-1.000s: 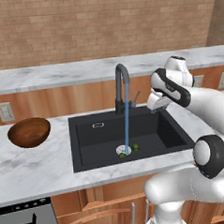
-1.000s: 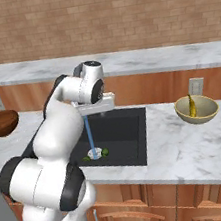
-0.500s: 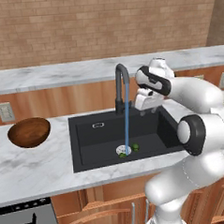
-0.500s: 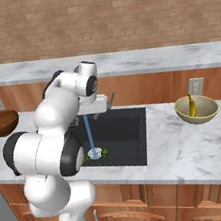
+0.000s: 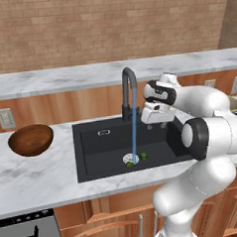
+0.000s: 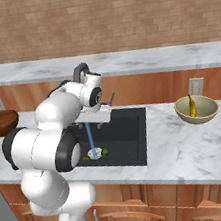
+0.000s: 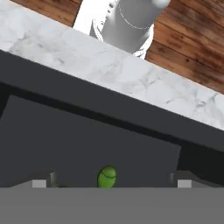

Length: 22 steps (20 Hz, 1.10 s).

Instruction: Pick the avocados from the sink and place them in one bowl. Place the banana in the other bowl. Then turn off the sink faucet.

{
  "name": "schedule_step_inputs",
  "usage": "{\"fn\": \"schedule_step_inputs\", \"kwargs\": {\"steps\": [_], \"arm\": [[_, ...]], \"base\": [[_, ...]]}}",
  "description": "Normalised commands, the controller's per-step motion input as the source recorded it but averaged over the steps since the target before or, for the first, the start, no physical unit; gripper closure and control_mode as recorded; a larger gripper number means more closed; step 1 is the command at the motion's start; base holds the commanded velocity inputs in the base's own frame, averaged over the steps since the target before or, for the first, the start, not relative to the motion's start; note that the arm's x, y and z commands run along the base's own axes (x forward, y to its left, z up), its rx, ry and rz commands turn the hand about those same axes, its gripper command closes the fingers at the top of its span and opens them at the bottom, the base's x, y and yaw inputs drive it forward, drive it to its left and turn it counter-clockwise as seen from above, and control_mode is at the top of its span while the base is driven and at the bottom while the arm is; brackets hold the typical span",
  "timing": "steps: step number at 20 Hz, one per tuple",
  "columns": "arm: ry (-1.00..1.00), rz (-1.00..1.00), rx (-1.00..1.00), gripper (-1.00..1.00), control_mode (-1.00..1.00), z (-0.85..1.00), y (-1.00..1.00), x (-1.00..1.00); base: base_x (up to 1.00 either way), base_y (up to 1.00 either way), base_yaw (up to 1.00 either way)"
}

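Kitchen table: banana (image 6: pixel 191 107) already in pale bowl (image 6: pixel 197 110); avocados (image 5: pixel 142 155) still in sink (image 5: pixel 100 159); faucet (image 5: pixel 130 92) running; claw (image 5: pixel 156 123) wide, empty.

avocados (image 5: pixel 142 155) in sink (image 5: pixel 97 151) by drain | banana (image 6: pixel 192 107) in right bowl (image 6: pixel 197 110) | wooden bowl (image 5: pixel 31 140) left of sink

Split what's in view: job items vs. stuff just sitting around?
Job items:
- avocados in the sink, by the drain
- dark wooden bowl
- pale bowl holding the banana
- faucet, water running
- gripper, fingers open

Just there:
- wall outlets
- brick wall
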Motion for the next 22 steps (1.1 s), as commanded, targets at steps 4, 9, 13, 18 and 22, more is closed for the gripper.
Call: {"fn": "schedule_step_inputs", "kwargs": {"steps": [4, 9, 13, 18, 22], "arm": [[0.0, -0.08, 0.0, -1.0, -1.0, -0.58, 0.0, 0.0], [0.0, -0.01, -0.01, -1.0, -1.0, -0.59, 0.0, 0.01], [0.0, 0.0, -0.02, -1.0, -1.0, -0.6, 0.0, 0.16], [0.0, 0.0, -0.02, -1.0, -1.0, -0.49, 0.0, 0.29], [0.0, 0.0, -0.02, -1.0, -1.0, -0.47, 0.0, 0.3]], "base": [[0.0, 0.0, 0.0], [0.0, 0.0, 0.0], [0.0, 0.0, 0.0], [0.0, 0.0, 0.0], [0.0, 0.0, 0.0]]}}
